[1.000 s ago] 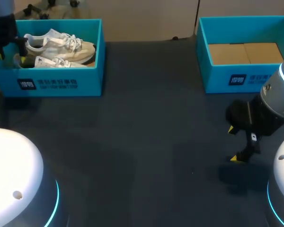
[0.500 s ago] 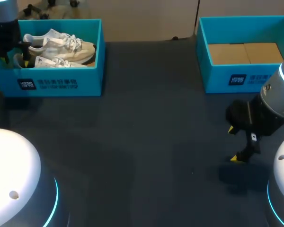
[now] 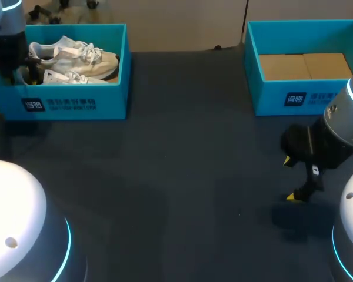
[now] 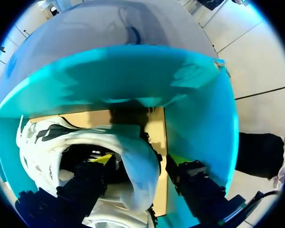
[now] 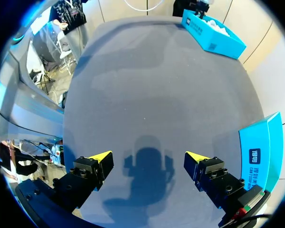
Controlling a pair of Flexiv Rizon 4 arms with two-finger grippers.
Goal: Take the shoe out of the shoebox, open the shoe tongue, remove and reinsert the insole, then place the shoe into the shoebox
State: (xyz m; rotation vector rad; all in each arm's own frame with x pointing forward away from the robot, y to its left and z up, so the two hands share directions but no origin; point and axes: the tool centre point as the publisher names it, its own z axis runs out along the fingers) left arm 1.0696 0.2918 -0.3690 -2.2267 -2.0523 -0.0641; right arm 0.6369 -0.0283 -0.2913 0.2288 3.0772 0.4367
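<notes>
the shoe (image 4: 129, 153) lies in the far left shoebox (image 3: 76, 104), next to a second shoe (image 3: 76, 56). judged from its look, it is light, with a soft upper and loose laces. the padded heel collar gives under pressure, and the sole is the stiff part. take hold at the heel collar, pinching the back wall. avoid the laces and tongue, which will slip or deform.

the left arm (image 3: 10, 41) stands over the left end of the box, pointing down. the left jaws are spread and straddle the heel: one finger is inside the shoe opening, the other outside, with no pinch evident. the right arm (image 3: 335, 138) hovers low over the near right surface (image 3: 176, 176), and the right jaws are released and empty.
</notes>
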